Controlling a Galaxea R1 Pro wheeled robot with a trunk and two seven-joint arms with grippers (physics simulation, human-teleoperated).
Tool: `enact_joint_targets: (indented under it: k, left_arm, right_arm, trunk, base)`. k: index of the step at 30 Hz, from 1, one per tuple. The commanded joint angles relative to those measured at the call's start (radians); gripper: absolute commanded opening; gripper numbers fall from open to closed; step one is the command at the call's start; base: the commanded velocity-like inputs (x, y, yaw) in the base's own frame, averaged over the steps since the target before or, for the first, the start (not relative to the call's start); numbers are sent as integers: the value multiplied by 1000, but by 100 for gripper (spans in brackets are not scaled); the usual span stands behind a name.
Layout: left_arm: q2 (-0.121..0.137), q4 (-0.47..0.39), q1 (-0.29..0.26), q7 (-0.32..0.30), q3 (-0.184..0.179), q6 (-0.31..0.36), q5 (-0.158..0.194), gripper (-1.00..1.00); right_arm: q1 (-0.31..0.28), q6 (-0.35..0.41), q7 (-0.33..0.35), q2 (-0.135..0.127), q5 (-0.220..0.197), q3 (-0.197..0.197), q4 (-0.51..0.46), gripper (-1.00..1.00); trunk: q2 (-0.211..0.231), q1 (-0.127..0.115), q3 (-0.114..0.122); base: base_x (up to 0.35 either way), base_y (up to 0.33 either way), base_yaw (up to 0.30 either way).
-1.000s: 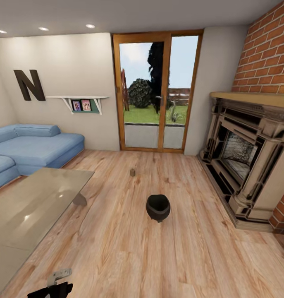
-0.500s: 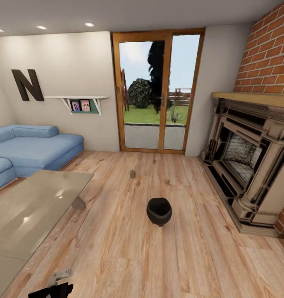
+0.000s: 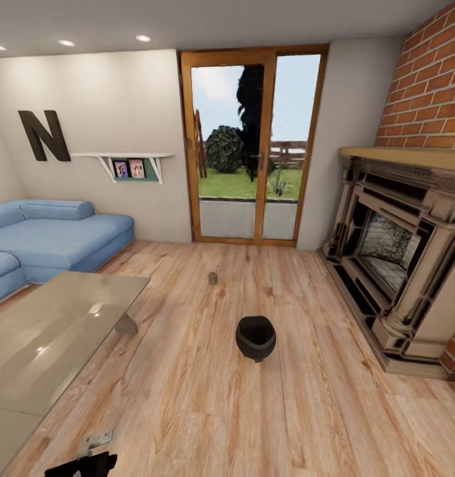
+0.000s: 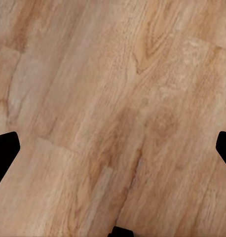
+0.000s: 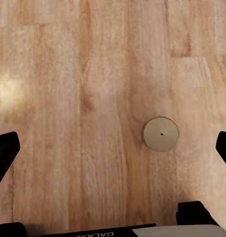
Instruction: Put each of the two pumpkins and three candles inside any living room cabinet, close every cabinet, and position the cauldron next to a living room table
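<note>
Two candles lie loose on the wooden floor: one [image 3: 212,278] mid-frame before the glass doors, one [image 5: 161,133] between the right gripper's [image 5: 113,148] spread, empty fingers. Left fingers [image 4: 4,155] also spread. Cauldron [image 3: 255,338] stands centre frame, apart from the glass surface [image 3: 48,331]; apparently most remains undone.

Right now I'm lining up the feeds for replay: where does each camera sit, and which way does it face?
Head view: up on the robot's head, facing forward and down across the room to the glass doors; cauldron on the floor, table at left; part of the left arm shows low in the frame.
Left wrist view: on the left arm, facing down at bare floor between the left hand's fingertips.
Right wrist view: on the right arm, facing down at a candle, fingertips at the sides.
Shared: the plank floor.
</note>
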Motion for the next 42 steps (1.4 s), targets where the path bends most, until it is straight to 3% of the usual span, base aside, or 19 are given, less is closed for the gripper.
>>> enact_joint_targets:
  k: [1, 15, 17, 19, 23, 28, 34, 39, 42]
  left_arm:
    - [1, -2, 0, 2, -4, 4, 9, 100]
    - [17, -45, -14, -7, 0, 46, 18, 100]
    - [32, -112, -30, -4, 0, 142, 14, 100]
    - [78, -247, -40, -2, 1, 317, 14, 100]
    - [131, -474, -43, 0, 6, 496, 17, 100]
    - [172, -682, -42, 1, 22, 675, 14, 100]
    - [233, -805, -36, -2, 88, 758, 11, 100]
    - [252, -910, -26, -3, 98, 822, 7, 100]
    - [255, -931, -23, -4, 99, 836, 7, 100]
  right_arm:
    - [-1, 1, -9, -2, -9, 7, -2, 100]
    - [-1, -2, -9, -4, -15, 3, 4, 100]
    - [-1, -3, -8, -4, -15, 3, 5, 100]
    - [-1, -3, -8, -4, -15, 2, 4, 100]
    - [-1, -3, -8, -4, -15, 2, 3, 100]
    - [-1, -3, -8, -3, -14, 3, 4, 100]
    - [-1, -30, -8, -3, -7, 3, 9, 100]
    - [-1, -40, -8, -4, -4, 3, 9, 100]
    - [-1, -48, -8, -4, -9, 3, 9, 100]
  trunk:
    - [-8, 4, -4]
    - [-106, 58, -48]
    - [-120, 65, -54]
    - [-134, 73, -61]
    - [-162, 88, -73]
    - [-197, 107, -89]
    - [-239, 130, -108]
    - [-274, 150, -123]
    - [-295, 161, -133]
  base:
    - [0, 0, 0]
    - [0, 0, 0]
    - [0, 0, 0]
    - [0, 0, 0]
    - [0, 0, 0]
    - [0, 0, 0]
    - [0, 0, 0]
    - [0, 0, 0]
    - [0, 0, 0]
